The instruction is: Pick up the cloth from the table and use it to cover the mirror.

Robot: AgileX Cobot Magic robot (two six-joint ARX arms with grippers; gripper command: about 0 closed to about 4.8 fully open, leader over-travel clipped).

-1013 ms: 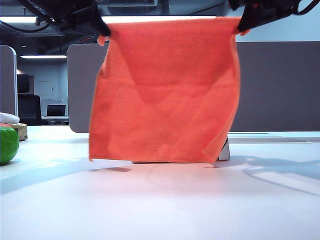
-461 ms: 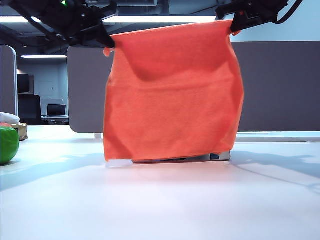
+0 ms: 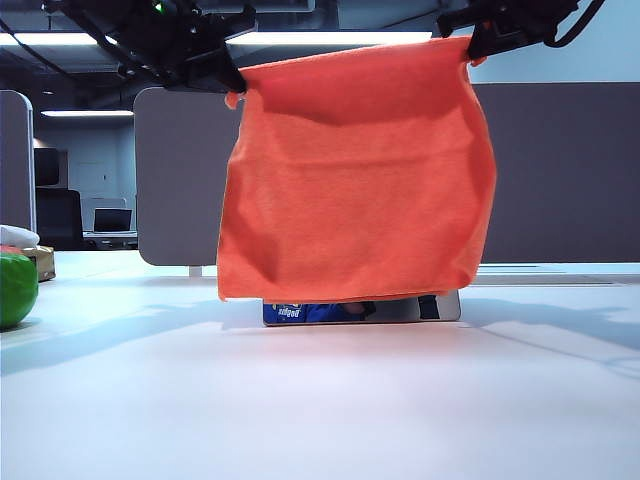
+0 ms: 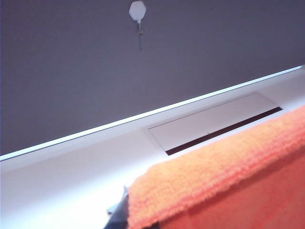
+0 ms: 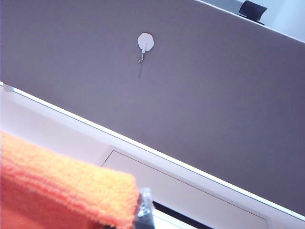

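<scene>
I count one cloth [image 3: 355, 170], pinched at its top corners by my left gripper [image 3: 232, 82] and right gripper [image 3: 468, 45], now farther back, uncovering the one mirror [image 3: 350, 311] behind.

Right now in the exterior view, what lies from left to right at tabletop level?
Round green object at the left edge → hanging bright orange microfibre cloth, with the reflective mirror's bottom strip showing beneath it.
</scene>
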